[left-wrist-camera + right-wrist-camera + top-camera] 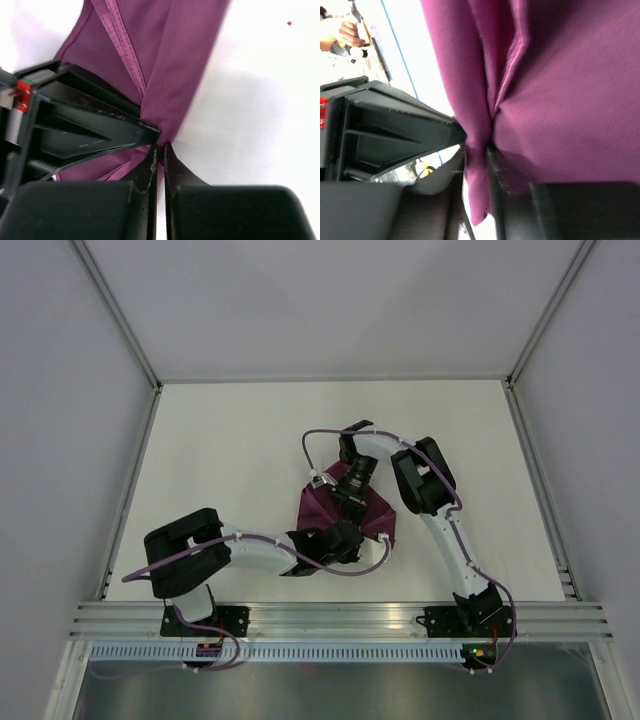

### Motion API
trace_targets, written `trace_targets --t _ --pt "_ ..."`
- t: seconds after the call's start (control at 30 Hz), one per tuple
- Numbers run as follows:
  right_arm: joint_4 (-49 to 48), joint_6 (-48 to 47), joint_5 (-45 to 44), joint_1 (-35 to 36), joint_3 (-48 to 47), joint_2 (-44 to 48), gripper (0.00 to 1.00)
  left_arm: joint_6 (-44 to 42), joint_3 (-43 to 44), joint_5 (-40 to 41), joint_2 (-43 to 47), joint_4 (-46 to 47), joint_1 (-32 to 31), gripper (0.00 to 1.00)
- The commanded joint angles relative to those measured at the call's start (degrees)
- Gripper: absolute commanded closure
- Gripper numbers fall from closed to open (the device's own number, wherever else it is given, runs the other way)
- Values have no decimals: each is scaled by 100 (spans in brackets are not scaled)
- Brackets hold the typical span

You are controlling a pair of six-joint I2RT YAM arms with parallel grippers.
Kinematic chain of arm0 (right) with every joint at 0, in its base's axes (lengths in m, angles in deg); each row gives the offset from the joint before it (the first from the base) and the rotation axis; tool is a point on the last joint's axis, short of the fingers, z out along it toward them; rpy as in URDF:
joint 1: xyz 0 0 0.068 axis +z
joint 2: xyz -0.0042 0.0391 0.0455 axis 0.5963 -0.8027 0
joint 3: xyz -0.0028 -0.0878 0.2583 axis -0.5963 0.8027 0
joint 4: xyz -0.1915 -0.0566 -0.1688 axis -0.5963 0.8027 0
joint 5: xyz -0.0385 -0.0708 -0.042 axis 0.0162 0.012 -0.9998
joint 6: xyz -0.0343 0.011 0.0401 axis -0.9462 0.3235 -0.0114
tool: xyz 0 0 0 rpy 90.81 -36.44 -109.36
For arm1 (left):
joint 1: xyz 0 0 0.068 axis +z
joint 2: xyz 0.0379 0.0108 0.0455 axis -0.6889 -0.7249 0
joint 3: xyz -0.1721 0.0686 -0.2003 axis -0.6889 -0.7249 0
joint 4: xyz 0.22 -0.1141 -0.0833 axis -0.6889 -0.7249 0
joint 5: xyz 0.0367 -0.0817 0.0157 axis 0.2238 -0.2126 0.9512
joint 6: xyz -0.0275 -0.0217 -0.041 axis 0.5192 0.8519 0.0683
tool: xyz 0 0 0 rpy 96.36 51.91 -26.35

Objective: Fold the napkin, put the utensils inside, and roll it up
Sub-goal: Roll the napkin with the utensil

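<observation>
Closest to the lens in the left wrist view, black tips of the left gripper (160, 150) clenched together at lower centre, barely a slit between them, biting a gathered fold of the napkin (165, 65). Magenta cloth fanning up from that pinch to the top edge of the frame, creased down its middle, with white table (260, 110) showing on the right. Over to the right wrist view now: right gripper (477, 155) at lower centre, jaws a little apart, a tongue of purple cloth hanging down between them. Gripping or let go, cannot tell from here. More folds filling the whole right side of that frame. Up to the top camera: napkin bunched into a rough triangle just right of the table's centre, both grippers on it, fingers close together near its lower edge. Left arm reaching in from lower left, right arm arching over from lower right.
</observation>
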Motion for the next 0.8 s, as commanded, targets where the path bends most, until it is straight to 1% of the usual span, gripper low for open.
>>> trace_targets --t 0.0,0.03,0.1,0.13,0.17,0.23,0.3,0.33,0.37,0.4,0.43,0.47,0.53,0.6,0.63,0.73,0.77 --pt "-849 -600 -803 -39 94 76 61 509 292 -942 -136 -838 320 98" --pt "-849 -565 -707 -144 41 182 52 572 346 -1084 -118 -936 364 98" --pt "-858 -451 -470 -276 -56 489 47 747 556 -1469 -110 -1173 496 98" --pt "-884 -398 -382 -433 -135 603 43 800 636 -1533 -118 -1453 549 98" --pt "-954 -346 -302 -513 -153 839 42 853 689 -1707 -118 -1534 584 98" --pt "-1121 -56 -48 -689 -153 1078 40 968 829 -2051 -101 -1735 707 98" --pt "-1507 189 145 -970 21 1473 40 1116 934 -2402 -57 -1833 883 98" --pt "-1987 556 303 -1215 162 1770 40 1222 1005 -2621 -22 -1912 1005 98" --pt "-2235 725 305 -1365 320 1939 40 1223 1005 -2623 -4 -1965 1006 98" --pt "-2499 875 427 -1488 670 2088 40 1301 1058 -2806 13 -1983 1128 98" --pt "-2954 1120 480 -1777 847 2351 39 1337 1084 -2895 40 -2035 1190 98" --pt "-3124 1183 507 -1919 997 2467 40 1372 1102 -3009 57 -2070 1321 98" --pt "-3466 1114 595 -2235 1401 2756 40 1434 1137 -3150 92 -2080 1436 98" --pt "-3766 1140 508 -2385 1804 2933 40 1512 1120 -3194 145 -1992 1559 98" --pt "-3828 1044 316 -2412 1868 3003 40 1556 1120 -3212 163 -1965 1595 98" --pt "-3741 798 313 -2456 2017 3082 40 1609 1128 -3265 251 -1842 1683 98" --pt "-3776 702 279 -2474 2079 3127 40 1601 1129 -3395 294 -1825 1683 98"
